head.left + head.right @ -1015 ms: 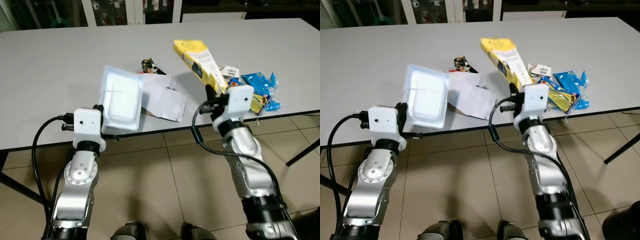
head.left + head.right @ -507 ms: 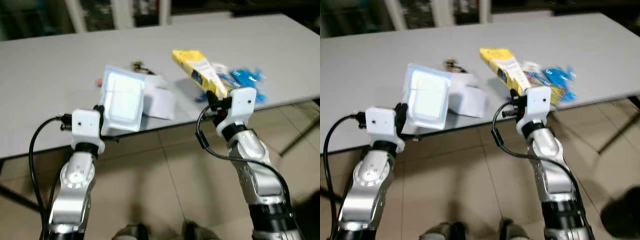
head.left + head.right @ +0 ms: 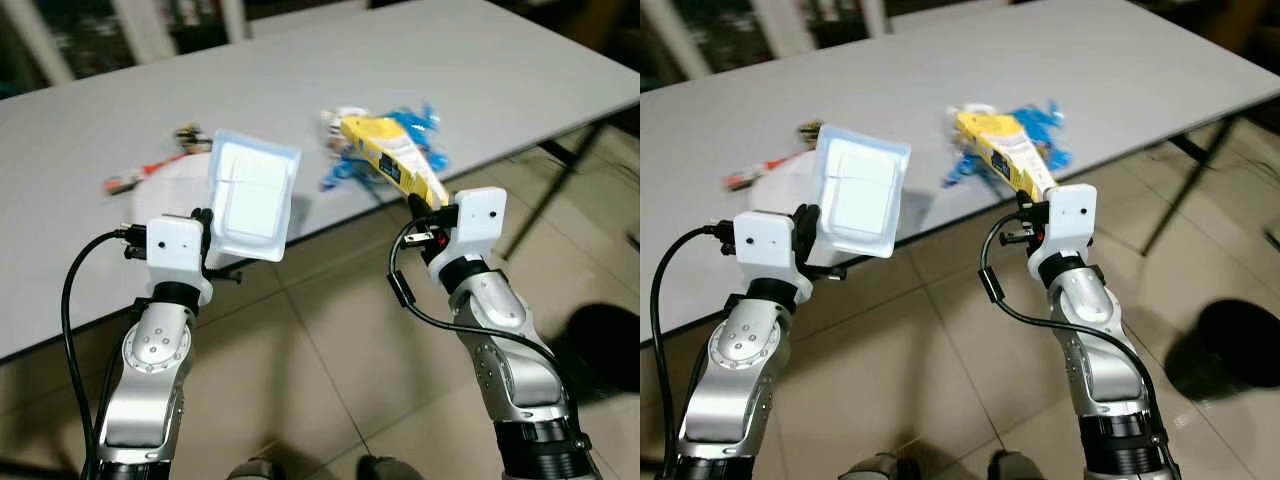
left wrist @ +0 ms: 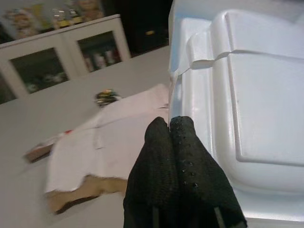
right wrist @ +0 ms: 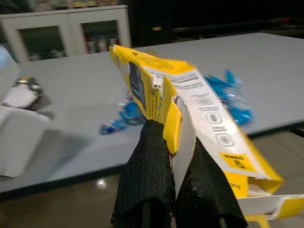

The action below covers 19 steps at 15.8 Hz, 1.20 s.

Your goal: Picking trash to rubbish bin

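My left gripper (image 4: 170, 124) is shut on the rim of a white foam takeaway box (image 3: 250, 195), held upright above the table's near edge; the box's lid (image 4: 247, 95) fills the right half of the left wrist view. My right gripper (image 5: 172, 142) is shut on the flap of a yellow carton (image 3: 390, 165), which tilts up and away over the table. A dark round rubbish bin (image 3: 605, 345) stands on the floor to the right, seen also as the bin (image 3: 1220, 350).
The grey table (image 3: 120, 110) still carries blue wrappers (image 3: 400, 125), a white paper bag (image 4: 109, 137) and small scraps (image 3: 190, 135) at the left. A table leg (image 3: 555, 180) slants down on the right. Tiled floor (image 3: 330, 330) lies open before me.
The camera has swung to the right, so the table slid left and the dark bin came into view. Both grippers keep the same hold on the foam box and carton.
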Motion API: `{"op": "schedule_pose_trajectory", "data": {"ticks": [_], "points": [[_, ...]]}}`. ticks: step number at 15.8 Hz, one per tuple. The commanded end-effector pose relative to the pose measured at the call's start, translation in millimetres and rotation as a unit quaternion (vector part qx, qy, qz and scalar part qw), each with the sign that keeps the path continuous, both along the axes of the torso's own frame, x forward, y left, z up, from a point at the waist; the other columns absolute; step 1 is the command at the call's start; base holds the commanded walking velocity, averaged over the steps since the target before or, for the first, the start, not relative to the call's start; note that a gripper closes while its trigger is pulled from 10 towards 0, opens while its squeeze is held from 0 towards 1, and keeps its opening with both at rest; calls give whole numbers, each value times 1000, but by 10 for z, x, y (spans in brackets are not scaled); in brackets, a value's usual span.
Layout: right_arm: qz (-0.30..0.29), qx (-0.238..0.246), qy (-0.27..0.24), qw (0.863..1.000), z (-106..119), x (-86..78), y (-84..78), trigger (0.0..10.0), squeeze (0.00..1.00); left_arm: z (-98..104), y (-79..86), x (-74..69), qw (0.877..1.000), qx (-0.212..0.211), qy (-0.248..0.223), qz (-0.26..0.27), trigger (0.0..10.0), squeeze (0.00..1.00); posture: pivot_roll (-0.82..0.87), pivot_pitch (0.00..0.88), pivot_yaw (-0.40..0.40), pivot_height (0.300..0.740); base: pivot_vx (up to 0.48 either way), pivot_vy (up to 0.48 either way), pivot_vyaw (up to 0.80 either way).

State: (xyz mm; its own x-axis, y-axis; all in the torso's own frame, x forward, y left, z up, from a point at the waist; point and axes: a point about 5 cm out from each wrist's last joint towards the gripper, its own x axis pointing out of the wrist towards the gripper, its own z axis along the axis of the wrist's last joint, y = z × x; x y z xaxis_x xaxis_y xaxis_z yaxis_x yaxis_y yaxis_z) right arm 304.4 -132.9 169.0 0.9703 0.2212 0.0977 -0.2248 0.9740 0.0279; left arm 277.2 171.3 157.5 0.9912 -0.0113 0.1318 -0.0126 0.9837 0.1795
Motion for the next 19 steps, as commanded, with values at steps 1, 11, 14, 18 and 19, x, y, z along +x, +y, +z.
{"op": "schedule_pose_trajectory", "data": {"ticks": [1, 11, 14, 18, 19], "points": [[4, -1, -12, 1000, 75, -12, 22, 10000, 0, 5, 12, -12, 1000, 2, 1, 0, 10000, 0, -59, 115, 67, 740, 0, 0, -756], [11, -8, -17, 1000, 100, -46, 38, 10000, 0, -8, -28, 0, 1000, -13, 6, -6, 10000, 0, -73, 130, 59, 740, 0, -60, -227], [14, -9, -13, 1000, 82, -62, 47, 10000, 0, -19, -34, -1, 1000, -17, 8, -4, 10000, 0, -75, 133, 57, 740, 0, -435, 0], [18, -9, -11, 1000, 78, -76, 65, 10000, 0, -25, -30, -5, 1000, -19, 10, -3, 10000, 0, -77, 136, 56, 740, 0, -435, 0], [20, -9, -10, 1000, 73, -82, 73, 10000, 0, -28, -30, -9, 1000, -19, 10, -2, 10000, 0, -75, 139, 53, 740, 0, -435, 0]]}}
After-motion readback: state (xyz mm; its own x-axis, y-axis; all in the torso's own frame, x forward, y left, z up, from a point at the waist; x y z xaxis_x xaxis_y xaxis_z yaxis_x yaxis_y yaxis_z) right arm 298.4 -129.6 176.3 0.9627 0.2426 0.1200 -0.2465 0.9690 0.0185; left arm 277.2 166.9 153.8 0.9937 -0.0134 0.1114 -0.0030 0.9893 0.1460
